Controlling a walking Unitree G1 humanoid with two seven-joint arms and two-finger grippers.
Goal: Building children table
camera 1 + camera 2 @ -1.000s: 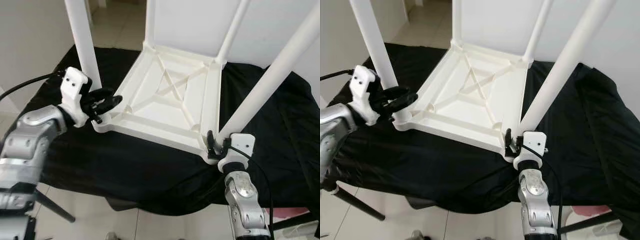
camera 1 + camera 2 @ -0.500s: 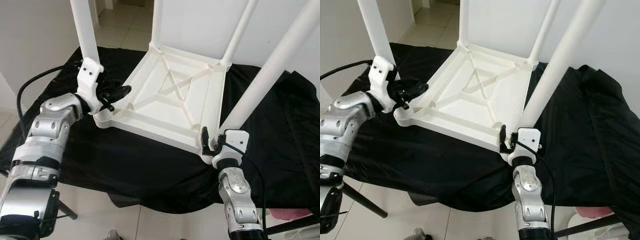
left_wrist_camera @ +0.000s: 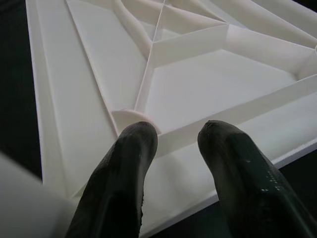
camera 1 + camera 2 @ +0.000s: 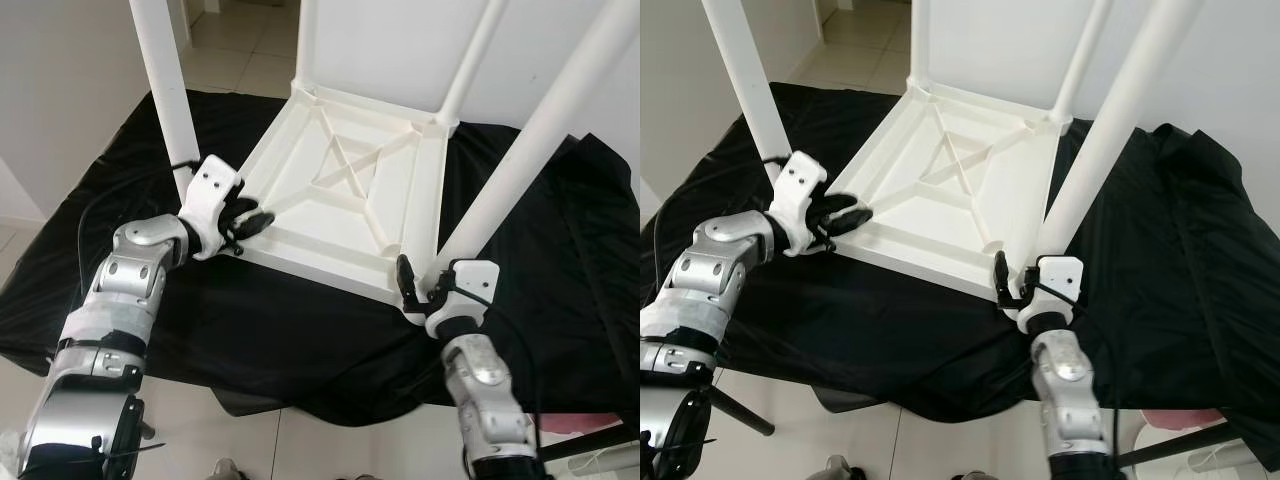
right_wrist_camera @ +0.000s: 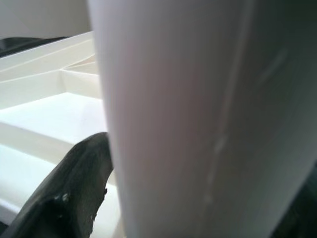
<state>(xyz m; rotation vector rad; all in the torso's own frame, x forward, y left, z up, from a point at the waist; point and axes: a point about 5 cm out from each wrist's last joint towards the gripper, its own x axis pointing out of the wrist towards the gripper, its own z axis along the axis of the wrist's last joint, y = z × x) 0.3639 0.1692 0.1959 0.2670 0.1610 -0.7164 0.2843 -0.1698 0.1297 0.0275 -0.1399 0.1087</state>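
A white plastic children's table (image 4: 330,265) lies upside down on a black cloth (image 4: 250,335), its legs pointing up. My left gripper (image 4: 255,217) is at the near-left corner, just right of the near-left leg (image 4: 165,90). It is open, its two black fingers (image 3: 133,163) hovering over the ribbed underside and the front rim. My right gripper (image 4: 423,284) is at the near-right corner, shut on the base of the near-right leg (image 4: 530,170). In the right wrist view that leg (image 5: 188,119) sits between the fingers, with one finger (image 5: 74,188) showing beside it.
The black cloth drapes over the support's edges, with tiled floor (image 4: 230,40) beyond it at the back left. A dark stand leg (image 4: 730,410) shows low on the left and a pink object (image 4: 1180,420) low on the right. White walls stand close behind.
My left arm has drawn in and dropped, bringing its gripper from beside the near-left leg to over the front rim at that corner. The right gripper has stayed at its leg. The camera shifted slightly.
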